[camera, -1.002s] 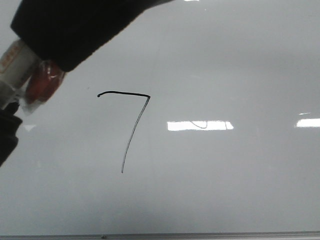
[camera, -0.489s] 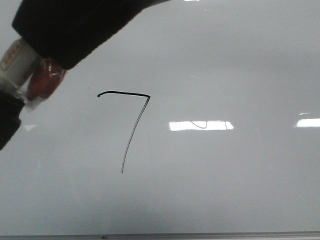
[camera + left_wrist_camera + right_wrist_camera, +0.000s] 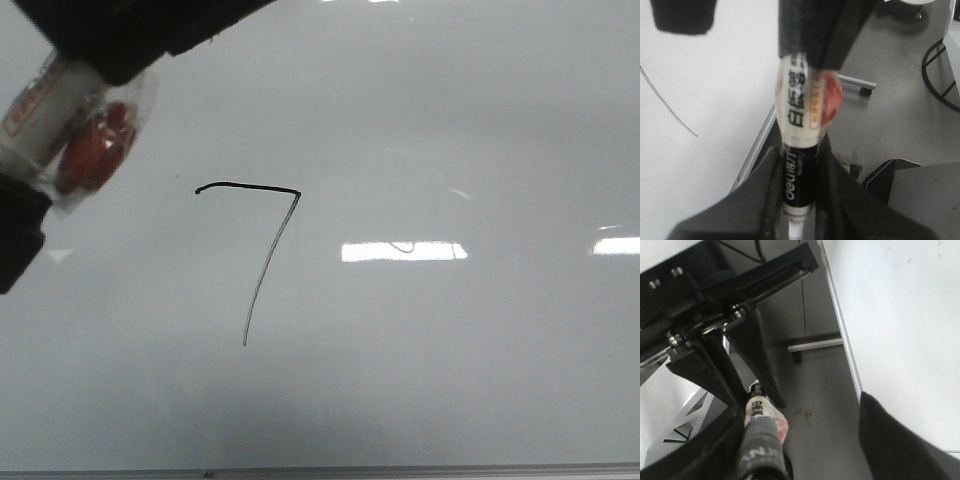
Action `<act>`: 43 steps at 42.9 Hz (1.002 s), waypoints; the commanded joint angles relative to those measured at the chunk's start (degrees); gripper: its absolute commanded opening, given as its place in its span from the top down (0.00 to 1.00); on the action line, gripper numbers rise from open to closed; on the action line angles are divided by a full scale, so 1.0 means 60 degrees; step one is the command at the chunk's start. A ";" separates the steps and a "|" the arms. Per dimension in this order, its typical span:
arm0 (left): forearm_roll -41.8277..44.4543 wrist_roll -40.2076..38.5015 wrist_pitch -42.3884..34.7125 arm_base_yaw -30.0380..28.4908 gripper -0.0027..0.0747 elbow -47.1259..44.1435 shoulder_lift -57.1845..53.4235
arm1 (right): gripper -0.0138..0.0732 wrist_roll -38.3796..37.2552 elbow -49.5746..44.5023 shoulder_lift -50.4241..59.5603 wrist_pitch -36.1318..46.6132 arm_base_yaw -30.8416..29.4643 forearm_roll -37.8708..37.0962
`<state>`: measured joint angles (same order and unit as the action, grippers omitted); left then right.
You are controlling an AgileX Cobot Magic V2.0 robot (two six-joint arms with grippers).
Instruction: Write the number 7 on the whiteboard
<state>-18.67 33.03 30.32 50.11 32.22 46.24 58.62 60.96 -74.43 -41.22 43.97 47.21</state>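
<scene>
Number 7 [image 3: 255, 250] mid-whiteboard [image 3: 450, 380], clear of edges; left gripper [image 3: 797, 200] clamped on marker [image 3: 799, 150]; right gripper jaw state unclear.

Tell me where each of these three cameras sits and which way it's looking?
Front view: faces forward over the whiteboard, showing the number 7 and the left gripper with a marker at the left edge.
Left wrist view: sits on the left arm, looking along its fingers clamped on the marker, board edge and floor beyond.
Right wrist view: sits on the right arm, seeing dark gripper parts, board edge and floor.
Shared: the front and left wrist views both show the marker and the 7's stroke.
</scene>
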 commanded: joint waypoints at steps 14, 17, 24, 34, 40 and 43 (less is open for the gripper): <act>-0.0286 -0.0064 -0.0519 0.0050 0.98 0.0275 -0.0070 | 0.26 -0.0650 -0.0745 0.2586 0.0614 -0.2563 0.0339; -0.0286 -0.0064 -0.0519 0.0050 0.98 0.0275 -0.0070 | 0.26 -0.1049 -0.1258 0.3007 0.0811 -0.3227 0.0339; -0.0286 -0.0064 -0.0556 0.0050 0.98 0.0275 -0.0070 | 0.26 -0.1430 -0.2493 0.4016 0.1324 -0.4461 0.0348; -0.0268 -0.1140 -0.1059 -0.0245 0.98 0.0275 -0.0070 | 0.42 -0.2378 -0.4639 0.5485 0.2756 -0.5649 0.0348; -0.0136 -0.2533 -0.1414 -0.1426 0.98 0.0275 -0.0070 | 0.73 -0.2676 -0.5560 0.6568 0.3166 -0.5906 0.0377; 0.0076 -0.2955 -0.1422 -0.2435 0.98 0.0275 -0.0070 | 0.85 -0.2676 -0.5764 0.6970 0.3177 -0.5918 0.0377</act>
<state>-18.87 19.24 26.13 40.64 32.22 46.24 42.84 25.95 -35.06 -25.69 8.91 47.67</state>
